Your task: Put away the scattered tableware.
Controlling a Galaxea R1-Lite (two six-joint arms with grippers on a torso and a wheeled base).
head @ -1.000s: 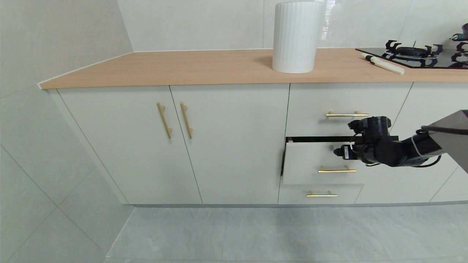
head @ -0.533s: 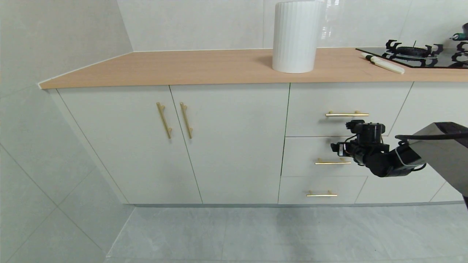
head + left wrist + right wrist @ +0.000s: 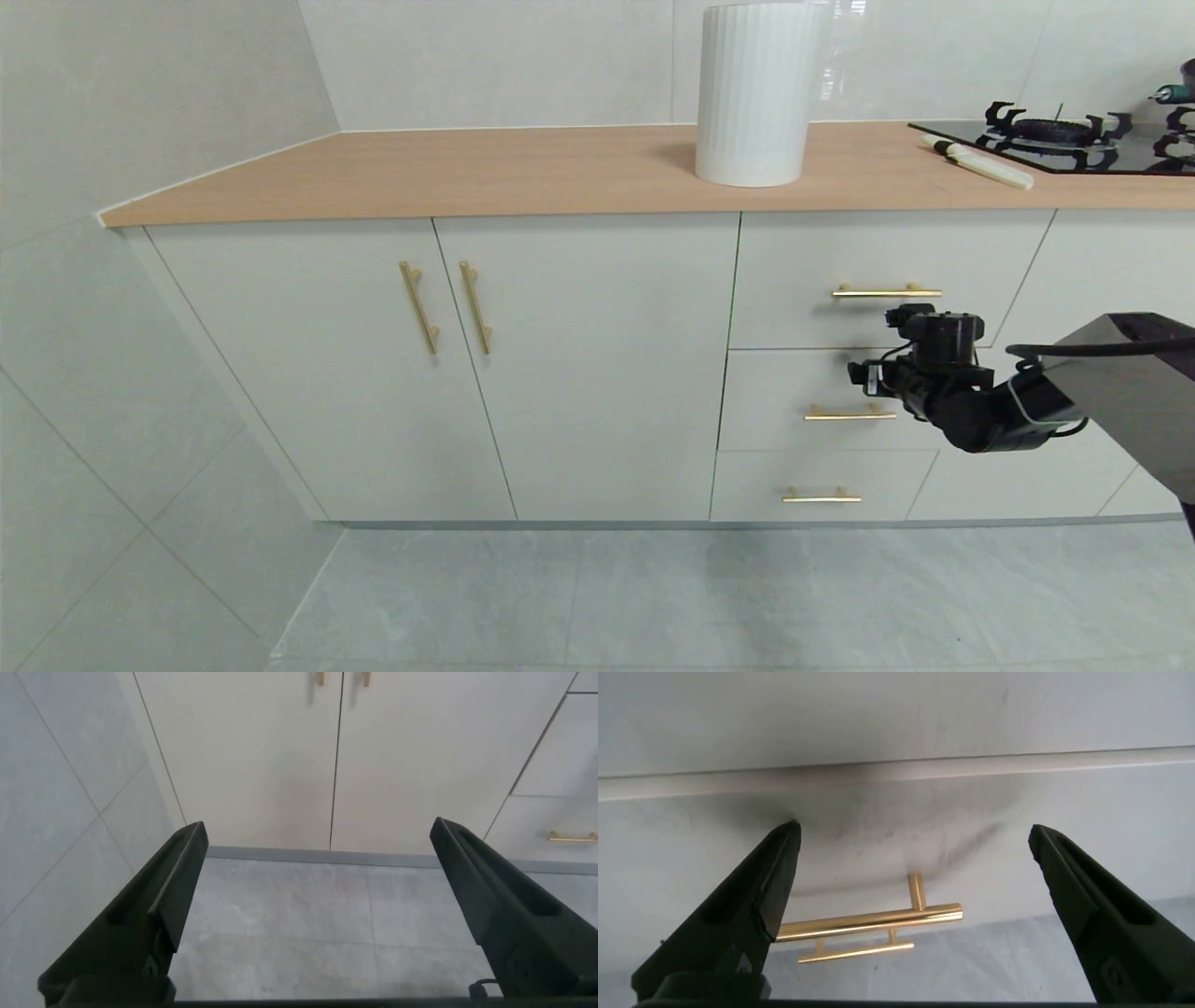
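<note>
Gaping wide and empty, the right tool (image 3: 912,833) faces the shut middle drawer (image 3: 780,387) above its handle (image 3: 868,922).

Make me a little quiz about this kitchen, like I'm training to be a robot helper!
1. True or false: the middle drawer is shut.
2. How many gold handles are on the drawers? A) two B) three C) six
3. Fill in: the right gripper is in front of the middle drawer with its fingers ____.

Key: 1 true; 2 B; 3 open.
</note>
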